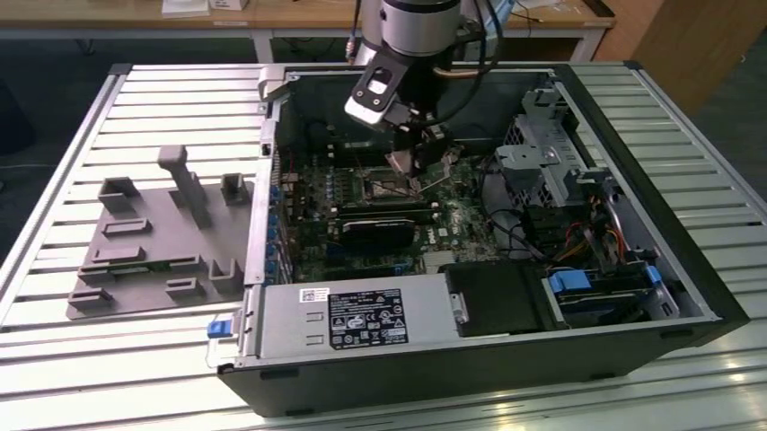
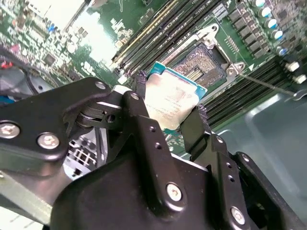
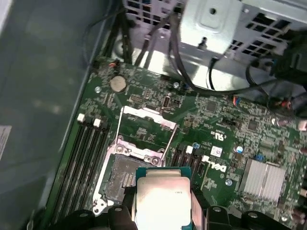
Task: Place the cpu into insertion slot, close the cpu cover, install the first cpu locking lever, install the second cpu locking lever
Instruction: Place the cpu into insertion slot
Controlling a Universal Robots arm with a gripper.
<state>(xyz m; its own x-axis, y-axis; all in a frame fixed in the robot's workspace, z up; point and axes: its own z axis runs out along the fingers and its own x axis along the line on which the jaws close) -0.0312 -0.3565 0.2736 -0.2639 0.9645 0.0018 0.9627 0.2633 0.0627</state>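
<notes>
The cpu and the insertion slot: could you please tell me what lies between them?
Nothing: in both wrist views the cpu, pinched in the fingers, hangs by the open insertion slot with bare air between; the cpu cover is swung back.

Insertion slot [image 3: 120, 175] open btwn RAM slots [image 3: 79, 163]

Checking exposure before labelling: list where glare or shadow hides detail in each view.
Exterior view: table slats wash out bright, case interior lies in shadow. Second wrist view: glare whitens the green board beyond the gripper holding the cpu. First wrist view: the metal cage glares.
</notes>
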